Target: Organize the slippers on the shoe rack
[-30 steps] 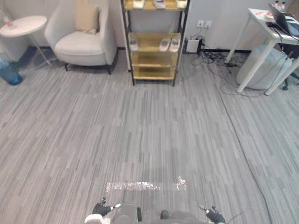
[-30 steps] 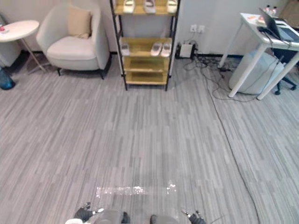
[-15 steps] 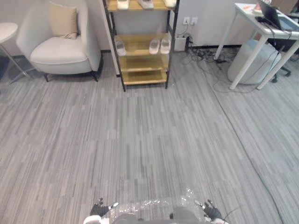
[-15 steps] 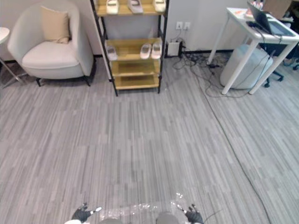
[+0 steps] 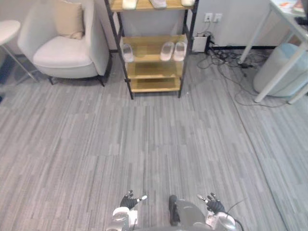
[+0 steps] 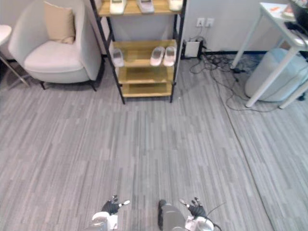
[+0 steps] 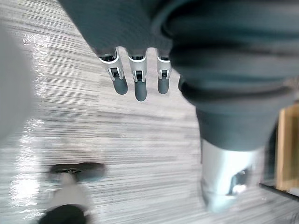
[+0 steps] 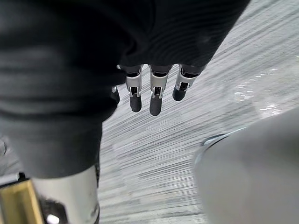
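A black-framed shoe rack with wooden shelves stands against the far wall. Its middle shelf holds a single pale slipper at the left and a white pair at the right. More pale slippers lie on the shelf above. Both lower shelves are bare. My left hand and right hand hang low at the near edge of the view, far from the rack. The left hand's fingers and the right hand's fingers are straight over the grey floor and hold nothing.
A pale armchair with a beige cushion stands left of the rack, a round white side table beyond it. At the right are a white desk, a pale round bin and floor cables. Grey plank flooring stretches between me and the rack.
The whole picture has shifted, so the camera has moved; the rack now sits a little lower and further right. Both hands show slightly higher in the view, still holding nothing.
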Tool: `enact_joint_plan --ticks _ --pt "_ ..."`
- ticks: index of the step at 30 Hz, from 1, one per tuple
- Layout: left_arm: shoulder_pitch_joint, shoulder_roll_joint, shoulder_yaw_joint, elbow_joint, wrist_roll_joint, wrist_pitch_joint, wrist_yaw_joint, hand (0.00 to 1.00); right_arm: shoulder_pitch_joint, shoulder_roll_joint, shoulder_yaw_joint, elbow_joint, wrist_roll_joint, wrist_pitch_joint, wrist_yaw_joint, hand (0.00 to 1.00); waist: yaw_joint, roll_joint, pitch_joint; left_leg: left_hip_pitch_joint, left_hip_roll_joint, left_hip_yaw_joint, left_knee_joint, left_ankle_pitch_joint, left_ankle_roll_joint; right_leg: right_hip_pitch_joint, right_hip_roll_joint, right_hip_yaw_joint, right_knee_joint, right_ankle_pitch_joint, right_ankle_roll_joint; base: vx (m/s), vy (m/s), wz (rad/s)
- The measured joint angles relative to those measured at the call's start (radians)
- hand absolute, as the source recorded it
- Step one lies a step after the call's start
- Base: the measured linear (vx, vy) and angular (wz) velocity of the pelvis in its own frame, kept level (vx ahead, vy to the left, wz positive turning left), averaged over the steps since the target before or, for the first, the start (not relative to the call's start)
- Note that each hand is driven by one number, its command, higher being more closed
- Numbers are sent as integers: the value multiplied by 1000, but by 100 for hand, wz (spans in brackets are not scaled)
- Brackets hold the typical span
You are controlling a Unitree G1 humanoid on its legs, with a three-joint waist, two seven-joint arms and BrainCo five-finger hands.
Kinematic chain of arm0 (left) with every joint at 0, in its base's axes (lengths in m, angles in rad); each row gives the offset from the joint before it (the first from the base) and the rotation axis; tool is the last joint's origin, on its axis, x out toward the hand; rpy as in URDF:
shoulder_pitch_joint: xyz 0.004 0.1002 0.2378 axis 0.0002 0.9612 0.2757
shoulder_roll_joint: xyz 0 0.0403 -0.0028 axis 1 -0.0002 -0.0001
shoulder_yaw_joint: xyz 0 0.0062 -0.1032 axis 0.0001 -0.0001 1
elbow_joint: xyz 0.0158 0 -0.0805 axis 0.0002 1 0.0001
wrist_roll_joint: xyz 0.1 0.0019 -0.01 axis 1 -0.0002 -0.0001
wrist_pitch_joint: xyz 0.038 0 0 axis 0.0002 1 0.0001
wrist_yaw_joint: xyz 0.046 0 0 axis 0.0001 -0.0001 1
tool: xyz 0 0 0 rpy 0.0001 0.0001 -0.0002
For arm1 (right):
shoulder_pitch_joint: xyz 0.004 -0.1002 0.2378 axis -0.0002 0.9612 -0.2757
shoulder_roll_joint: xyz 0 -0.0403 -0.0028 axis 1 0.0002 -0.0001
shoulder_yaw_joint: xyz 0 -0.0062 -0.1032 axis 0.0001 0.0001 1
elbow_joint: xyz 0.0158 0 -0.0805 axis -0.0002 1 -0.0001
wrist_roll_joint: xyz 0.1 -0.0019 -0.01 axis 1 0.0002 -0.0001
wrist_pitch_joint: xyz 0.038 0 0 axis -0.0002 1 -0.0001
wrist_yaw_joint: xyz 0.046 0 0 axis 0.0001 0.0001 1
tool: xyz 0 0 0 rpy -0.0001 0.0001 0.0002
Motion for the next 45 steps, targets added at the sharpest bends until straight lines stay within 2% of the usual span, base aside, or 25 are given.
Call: enact_joint_plan --ticks 2,5,7,8,9,10,13,14,15,18,21,23,25,26,29,32,33,35,36,38,40,41,42,43,45 --pt "-2 -8 -10 -21 -1 -9 -2 0 -3 8 9 -1 1 1 -4 0 7 -6 1 -90 14 69 -68 -58 28 84 0 14 -58 -14 8 357 -93 -23" --pt "-6 -9 -13 -33 0 -14 -2 0 -17 19 7 -1 1 2 -11 0 9 -6 0 -175 -39 113 -386 -68 40 172 -6 33 -133 -31 27 380 32 -12" --pt "-12 -6 -54 -32 0 -22 -1 0 -16 25 -9 6 1 3 -12 0 29 -1 -8 -192 -114 53 -690 28 37 211 -15 48 -190 -56 46 406 115 -20" --pt "-14 -5 -71 -30 0 -23 -2 0 -17 26 -16 14 1 4 -12 0 45 -1 -17 -206 -128 31 -708 95 50 213 -16 67 -190 -73 52 435 184 -47" --pt "-8 -3 -79 -28 0 -22 -2 0 -18 36 -12 21 -1 8 -12 0 55 -13 -39 -207 -155 24 -711 163 111 223 -34 95 -178 -103 75 407 175 -38" --pt "-8 0 -79 -28 0 -22 -2 0 -18 41 -12 23 0 10 -12 0 54 -24 -50 -202 -169 36 -707 157 121 225 -51 102 -169 -115 81 695 229 -31" --pt "-4 12 -80 -13 10 -19 -15 0 10 69 -14 21 -1 17 -3 0 48 -81 -69 -121 -229 91 -688 126 156 149 -111 156 134 -146 147 518 166 -20" --pt "0 18 -87 -6 21 -15 -19 0 22 73 -25 -3 -2 16 5 0 44 -89 -68 -52 -245 88 -703 82 166 70 -118 157 385 -95 236 598 186 -7" --pt "-1 25 -98 0 21 -7 -20 0 25 72 -31 -9 -1 13 12 0 38 -90 -65 4 -249 80 -706 48 171 -12 -126 157 601 -39 271 600 164 3" --pt "-2 24 -120 19 19 6 -19 0 48 62 -41 -51 -2 5 12 0 17 -72 -58 165 -245 15 -756 18 186 -146 -135 67 783 -80 206 479 69 46" --pt "-12 25 -119 50 19 7 -19 0 44 57 -75 -34 -2 0 12 0 -11 -68 -56 284 -211 -64 -843 19 186 -213 -125 2 531 -126 166 495 -55 85" --pt "-12 25 -119 50 19 8 -19 0 48 54 -87 -24 -1 0 12 0 -18 -66 -56 319 -193 -98 -874 17 183 -244 -107 23 294 -78 150 474 -137 77" --pt "-13 29 -119 52 20 7 -19 0 43 55 -105 9 2 0 10 0 -26 -75 -57 351 -185 -139 -883 -25 118 -240 -87 68 0 185 127 650 -232 66" --pt "-21 19 -119 74 20 7 -20 0 23 35 -111 16 0 -1 10 0 -23 -24 -46 375 -139 -157 -875 -53 91 -214 -54 43 2 213 97 552 -183 19" --pt "-33 7 -103 97 21 7 -23 0 -10 23 -109 43 0 0 9 0 -28 0 -35 362 -116 -157 -822 -7 37 -187 -42 21 24 143 75 460 -175 14" --pt "-27 -12 -38 94 21 7 -35 0 10 14 -84 38 3 0 8 0 -30 10 -29 281 -104 -140 -505 33 -25 -66 -20 -12 -13 80 58 380 -148 20" --pt "-24 -14 -23 74 21 8 -36 0 13 6 -47 32 2 0 9 0 -23 9 -24 179 -93 -104 -268 162 -53 -6 -18 2 -35 58 45 298 -56 -16" --pt "-11 -9 -12 48 20 0 -36 0 11 4 -30 32 3 1 8 0 -5 0 -16 76 -55 -25 -75 37 10 62 -20 20 -55 30 21 303 -56 -27" --pt "-8 -9 -10 37 19 -1 -36 0 15 6 -30 32 3 1 8 0 -7 -2 -18 20 -37 29 -87 -45 33 102 -22 30 -77 28 20 277 -61 -19" --pt "-7 -9 -10 20 19 -5 -35 0 9 9 -31 29 3 1 8 0 0 -3 -17 -50 -37 65 -216 -104 52 142 -26 54 -121 25 24 251 -8 -36" --pt "-8 -9 -16 7 19 -5 -34 0 4 13 -36 20 3 1 8 0 1 -3 -17 -90 -63 57 -424 -105 51 167 -32 75 -145 11 40 280 80 -38" --pt "-6 -7 -46 10 19 -4 -33 0 10 14 -49 20 3 0 8 0 1 1 -22 -89 -90 29 -626 -50 41 179 -36 91 -154 -13 52 338 172 -45" --pt "-3 -5 -69 11 20 -5 -33 0 11 13 -60 29 2 1 7 0 8 5 -27 -78 -104 -4 -694 47 64 186 -36 117 -136 -46 68 307 191 -46" --pt "-1 -5 -77 11 20 -5 -33 0 11 13 -60 36 1 2 7 0 11 3 -32 -70 -114 -9 -699 66 85 188 -39 130 -128 -59 75 455 248 -44" --pt "-2 5 -80 28 20 -4 -34 0 33 35 -49 44 -1 10 7 0 15 -47 -72 -47 -163 41 -698 22 112 189 -97 159 -76 -117 115 473 191 -35"
